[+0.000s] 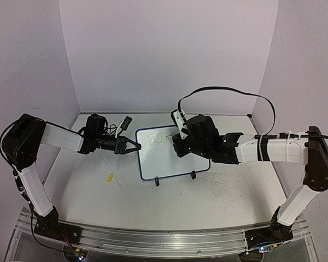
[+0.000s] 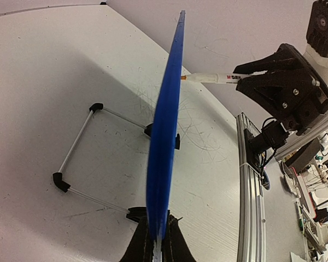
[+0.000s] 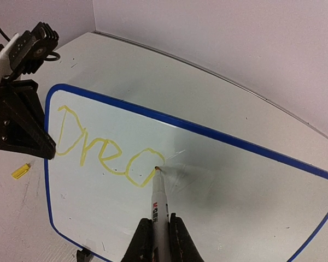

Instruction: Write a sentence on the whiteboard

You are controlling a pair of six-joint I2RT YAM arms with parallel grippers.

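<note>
Left of the whiteboard [image 1: 158, 164], the left arm reaches in low and nearly level, and the left gripper [image 2: 159, 245] has its fingers closed on the board's blue left rim, bracing the board upright on its wire stand [image 2: 79, 147]. On the board's face, the sentence [image 3: 101, 153] reads "Dre" plus a round loop so far, in yellow along the upper left. The marker [image 3: 159, 204] has its tip touching that loop's right side. The right gripper [image 3: 157, 237] is clenched around the marker's barrel, and the right arm stretches in from the board's right with its wrist bent toward the face. My call: close this letter with light, even pressure, nib square to the board, and the left hold firm so nothing rocks.
</note>
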